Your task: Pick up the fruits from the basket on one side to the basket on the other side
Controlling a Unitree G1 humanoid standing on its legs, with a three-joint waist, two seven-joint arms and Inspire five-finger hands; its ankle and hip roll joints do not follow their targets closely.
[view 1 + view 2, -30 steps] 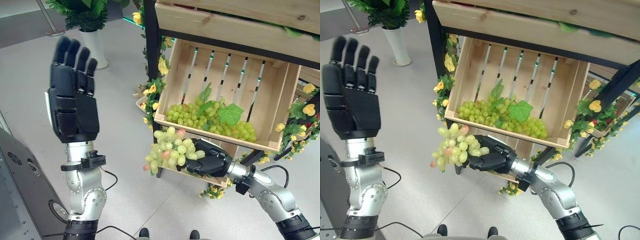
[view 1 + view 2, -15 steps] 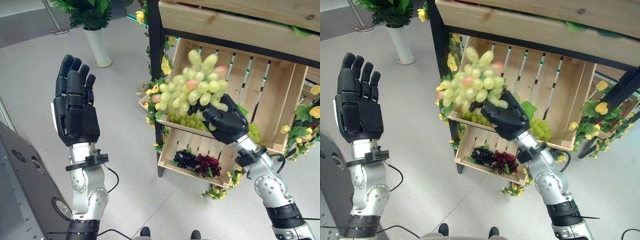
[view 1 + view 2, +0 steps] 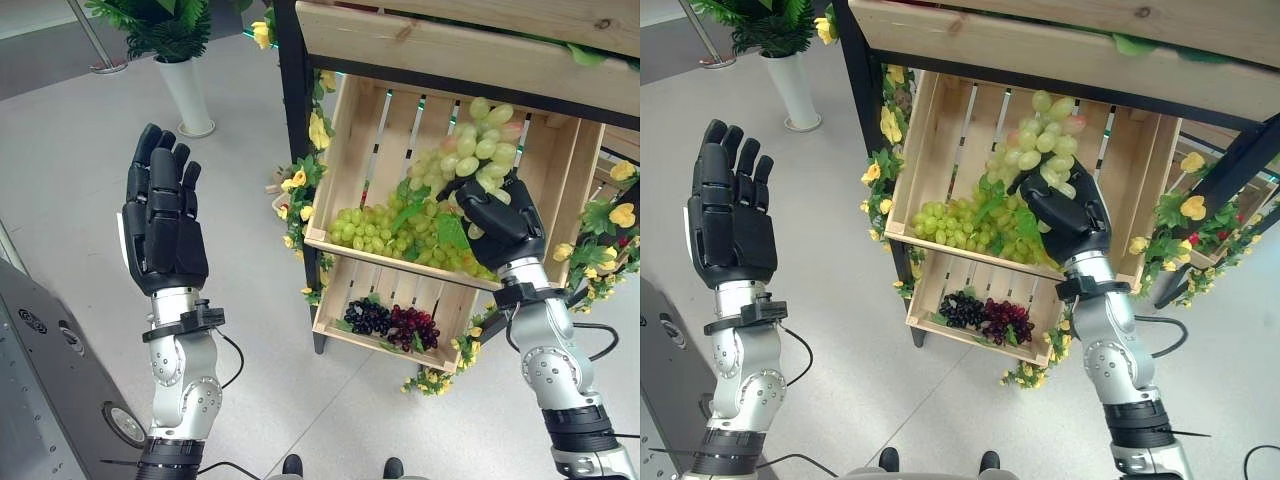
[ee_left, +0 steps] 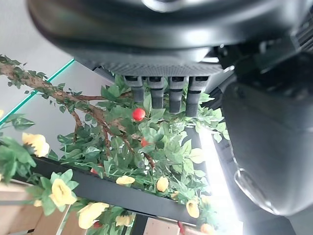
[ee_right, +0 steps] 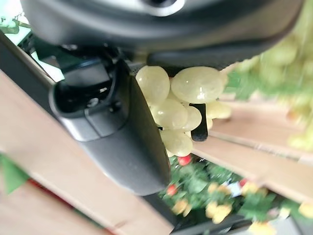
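While left hand (image 3: 165, 225) flat and empty, right hand (image 3: 503, 225) curled round green grapes (image 3: 470, 150) above crate (image 3: 355, 160).

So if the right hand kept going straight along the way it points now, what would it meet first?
Probably the slatted back of the upper wooden crate. The right hand, shut on the green grape bunch, points up and into that crate above the grapes lying in it. Depth is unclear, so this is a guess.
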